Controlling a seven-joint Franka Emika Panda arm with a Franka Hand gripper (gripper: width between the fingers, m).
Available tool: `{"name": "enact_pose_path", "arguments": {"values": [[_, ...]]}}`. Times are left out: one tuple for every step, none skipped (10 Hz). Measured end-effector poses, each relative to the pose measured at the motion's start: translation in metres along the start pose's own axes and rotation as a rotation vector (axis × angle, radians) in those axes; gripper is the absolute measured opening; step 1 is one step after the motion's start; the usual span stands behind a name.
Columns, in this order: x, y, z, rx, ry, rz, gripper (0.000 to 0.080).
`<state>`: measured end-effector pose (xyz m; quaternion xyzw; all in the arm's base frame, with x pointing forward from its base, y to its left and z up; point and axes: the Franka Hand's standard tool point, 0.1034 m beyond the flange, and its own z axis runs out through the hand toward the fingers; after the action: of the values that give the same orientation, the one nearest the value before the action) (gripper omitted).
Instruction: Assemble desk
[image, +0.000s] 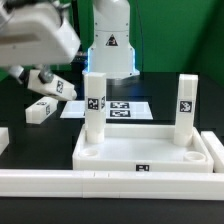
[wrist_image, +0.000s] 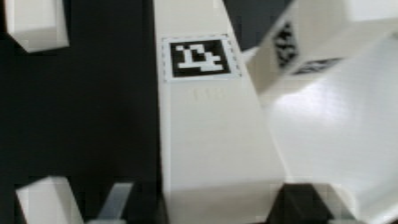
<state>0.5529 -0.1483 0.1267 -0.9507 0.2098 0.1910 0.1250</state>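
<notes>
The white rimmed tabletop (image: 140, 152) lies at the front of the exterior view, with two leg blocks standing upright in it, one (image: 95, 105) toward the exterior view's left and one (image: 187, 108) toward its right. My gripper (image: 40, 72) hangs at the upper left, shut on a third leg block (image: 56, 86) that it holds tilted above the table. In the wrist view that leg (wrist_image: 205, 120) runs between my gripper's (wrist_image: 217, 205) fingers with its tag facing the camera. A fourth leg (image: 40, 110) lies loose on the black table below.
The marker board (image: 125, 108) lies flat behind the tabletop, in front of the arm's base (image: 110, 45). Long white border rails (image: 60, 182) run along the front edge. In the wrist view another tagged white piece (wrist_image: 299, 55) lies beyond the held leg.
</notes>
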Motion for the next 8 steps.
{"name": "enact_pose_path", "arguments": {"values": [[0.003, 0.000, 0.000, -0.004, 0.062, 0.001, 0.0287], [0.006, 0.000, -0.003, -0.012, 0.147, -0.001, 0.0287], [0.010, -0.002, -0.006, -0.023, 0.238, -0.006, 0.0287], [0.014, -0.008, -0.008, -0.037, 0.334, -0.017, 0.0287], [0.012, -0.016, -0.013, -0.037, 0.363, -0.030, 0.0287], [0.022, -0.019, -0.021, -0.050, 0.450, -0.038, 0.0287], [0.026, -0.026, -0.026, -0.067, 0.554, -0.055, 0.0287], [0.024, -0.035, -0.029, -0.077, 0.602, -0.076, 0.0287]]}}
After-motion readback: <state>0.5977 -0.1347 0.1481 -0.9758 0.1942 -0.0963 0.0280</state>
